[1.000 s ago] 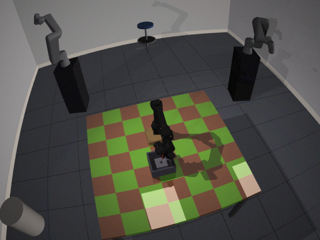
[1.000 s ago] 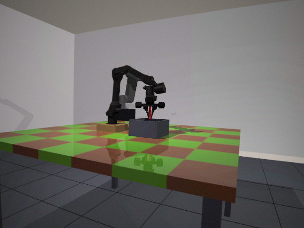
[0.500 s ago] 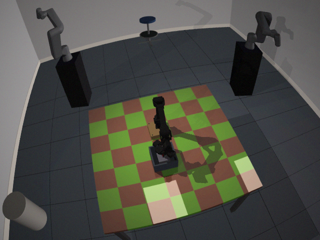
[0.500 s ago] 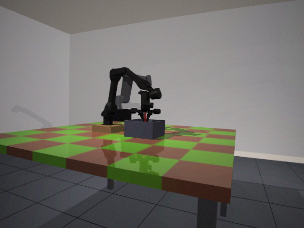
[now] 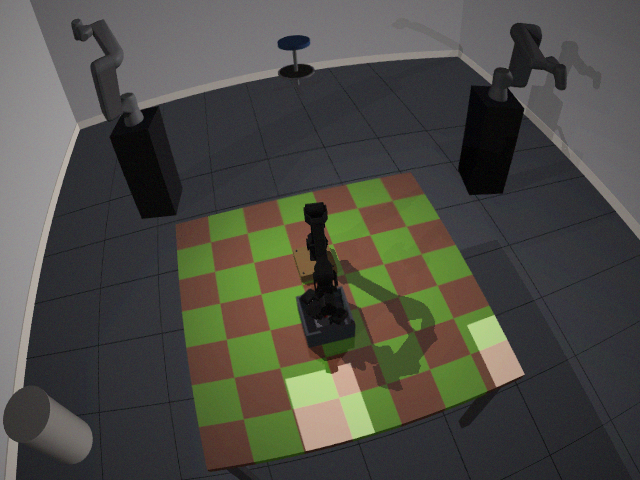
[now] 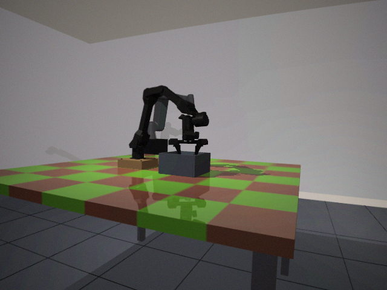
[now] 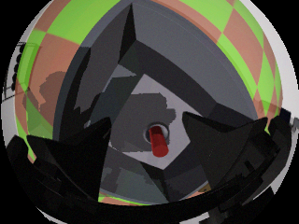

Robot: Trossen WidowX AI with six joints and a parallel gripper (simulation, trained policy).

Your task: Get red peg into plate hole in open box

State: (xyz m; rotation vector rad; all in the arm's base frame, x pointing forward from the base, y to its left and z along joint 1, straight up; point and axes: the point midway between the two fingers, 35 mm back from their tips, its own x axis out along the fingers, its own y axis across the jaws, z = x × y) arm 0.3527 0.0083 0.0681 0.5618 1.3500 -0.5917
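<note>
The red peg (image 7: 159, 146) stands in the hole of the light grey plate (image 7: 179, 133) in the wrist view, its upper part sticking out. How deep it sits is hard to tell. The plate lies at the bottom of the open dark grey box (image 5: 331, 334) (image 6: 176, 164) (image 7: 173, 61). My gripper (image 6: 187, 153) (image 7: 147, 119) is open and empty, pointing down over the box, with its fingertips about at rim height. Its fingers are spread on both sides of the peg and do not touch it. In the exterior view the box walls hide the peg.
The arm's wooden base block (image 5: 305, 264) (image 6: 150, 164) stands beside the box on the green and brown checkered table (image 5: 248, 356) (image 6: 106, 202). The box walls surround the peg and plate. Two grey arms on black pedestals (image 5: 147, 165) (image 5: 491, 139) and a blue stool (image 5: 294, 42) stand beyond the table.
</note>
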